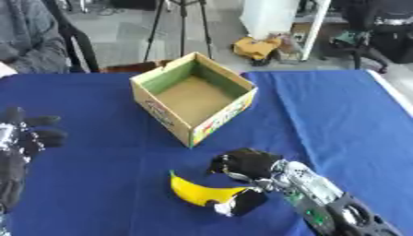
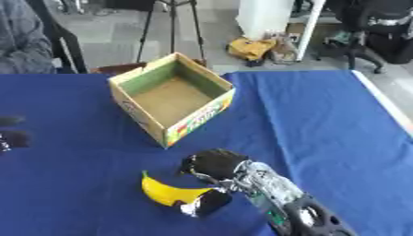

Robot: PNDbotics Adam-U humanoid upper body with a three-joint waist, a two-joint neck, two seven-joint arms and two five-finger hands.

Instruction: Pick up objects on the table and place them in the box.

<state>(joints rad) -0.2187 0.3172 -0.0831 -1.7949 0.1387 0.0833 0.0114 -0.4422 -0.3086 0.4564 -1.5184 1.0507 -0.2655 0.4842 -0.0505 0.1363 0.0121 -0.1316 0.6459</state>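
A: Where is the curved yellow banana (image 1: 200,192)?

B: It shows against the blue cloth-covered desk (image 1: 339,115), near the front edge and about midway across. Its left tip points up and to the far left, and its right end runs into the right robot hand (image 1: 246,182).

A: And what is that robot hand doing?

B: It comes in from the near right corner on a black and silver arm. Its black fingers are open round the banana's right end: one part shows above the fruit and another below it, with the banana's end unclamped between them. The banana appears to be on the cloth or just over it; I cannot tell which.

A: Where is the box?

B: The open cardboard box (image 1: 194,98), plain brown inside with green inner walls and a printed yellow, red and green outer face, stands farther back on the desk, beyond the banana and slightly to its left. One corner points toward the near side. It is apart from the banana and from the robot hand. Only its bare brown floor shows inside.

A: The other side?

B: The left robot hand (image 1: 24,136) shows at the left edge, black, resting over the cloth with its fingers relaxed and spread, holding nothing. It is well apart from the box and the banana.
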